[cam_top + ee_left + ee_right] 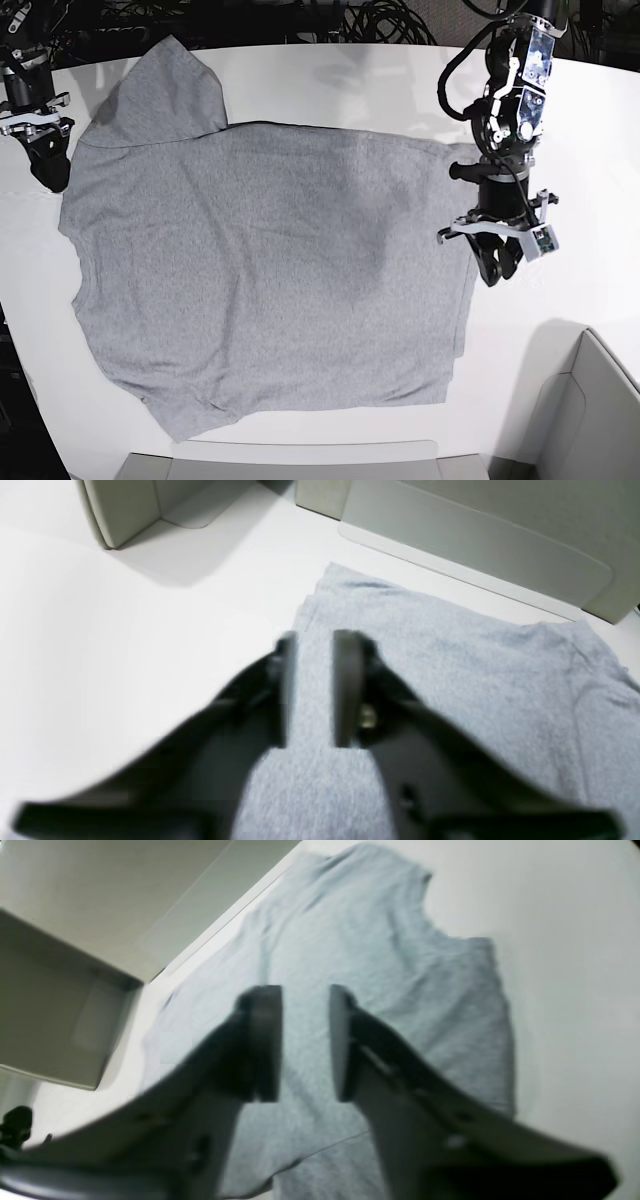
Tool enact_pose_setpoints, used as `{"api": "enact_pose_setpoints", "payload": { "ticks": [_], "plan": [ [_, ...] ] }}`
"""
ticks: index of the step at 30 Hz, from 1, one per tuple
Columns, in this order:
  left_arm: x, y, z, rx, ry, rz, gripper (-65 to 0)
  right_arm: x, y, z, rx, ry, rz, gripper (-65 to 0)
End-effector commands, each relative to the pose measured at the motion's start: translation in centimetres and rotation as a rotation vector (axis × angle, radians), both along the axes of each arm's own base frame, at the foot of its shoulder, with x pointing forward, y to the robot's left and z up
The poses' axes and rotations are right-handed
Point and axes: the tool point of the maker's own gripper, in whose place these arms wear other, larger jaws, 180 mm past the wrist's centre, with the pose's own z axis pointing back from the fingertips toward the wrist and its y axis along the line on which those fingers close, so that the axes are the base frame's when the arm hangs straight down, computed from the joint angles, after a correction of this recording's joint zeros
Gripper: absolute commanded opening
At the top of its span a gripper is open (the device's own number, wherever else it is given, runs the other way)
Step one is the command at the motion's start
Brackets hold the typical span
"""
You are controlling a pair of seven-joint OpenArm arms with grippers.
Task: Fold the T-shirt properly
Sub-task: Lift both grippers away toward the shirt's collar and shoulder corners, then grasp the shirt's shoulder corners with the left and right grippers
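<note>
The heather-grey T-shirt (260, 280) lies spread flat on the white table, plain side up, with one sleeve (165, 95) pointing to the back left. My left gripper (497, 272) hovers at the shirt's right edge. In the left wrist view its jaws (315, 640) stand apart, with only the cloth (450, 680) lying below them. At the shirt's left edge is my right gripper (48, 170). The right wrist view shows this gripper (305, 990) open above the shirt (375, 965), holding nothing.
A pale grey bin (590, 420) stands at the front right corner of the table. Another flat grey piece (290, 465) lies along the front edge. Black cables (380, 20) run behind the table's back edge.
</note>
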Motion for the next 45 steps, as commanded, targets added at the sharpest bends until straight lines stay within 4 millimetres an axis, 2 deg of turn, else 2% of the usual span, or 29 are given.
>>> {"api": "enact_pose_setpoints", "payload": {
  "ticks": [1,4,7,10,13,26,33,38,41,43,45],
  "plan": [
    [0.3,0.2,2.0,0.02,-0.066,0.003,-48.6,-0.1,0.0,0.4,-0.008,-0.015,0.012,-43.2],
    [0.1,-0.6,1.8,0.016,-0.056,-0.021,-49.5,-1.1,-0.8,-2.8,0.042,0.087,0.009,-44.1],
    [-0.6,-0.9,0.7,0.015,-0.026,-0.029,-49.5,-3.2,-3.5,-7.5,0.14,0.19,-0.082,-45.7],
    [-0.6,-1.0,0.7,0.013,-0.025,-0.03,-49.5,-4.9,-5.0,-9.9,0.194,0.241,-0.146,-45.7],
    [-0.6,-1.0,0.7,0.013,-0.025,-0.03,-49.5,-5.6,-4.9,-10.4,0.195,0.267,-0.142,-45.7],
    [-0.6,-1.5,0.6,-0.008,-0.026,-0.03,-49.4,-5.1,-4.8,-10.2,0.194,0.252,-0.135,-45.7],
    [-1.1,-5.1,-0.5,-0.023,0.007,-0.13,-49.3,-5.0,-4.7,-10.5,0.206,0.251,-0.14,-45.6],
    [-1.5,-6.3,-1.0,-0.033,0.021,-0.16,-49.2,-6.7,-5.3,-12.9,0.254,0.314,-0.173,-45.6],
    [-1.5,-6.3,-1.0,-0.033,0.02,-0.158,-49.2,-7.9,-5.6,-14.4,0.285,0.351,-0.199,-45.6],
    [-1.4,-6.2,-0.9,-0.032,0.019,-0.155,-49.2,-7.9,-5.6,-14.9,0.3,0.358,-0.203,-45.6],
    [-1.4,-6.1,-0.9,-0.032,0.017,-0.154,-49.2,-6.9,-4.3,-15.4,0.314,0.364,-0.159,-45.6]
  ]
}}
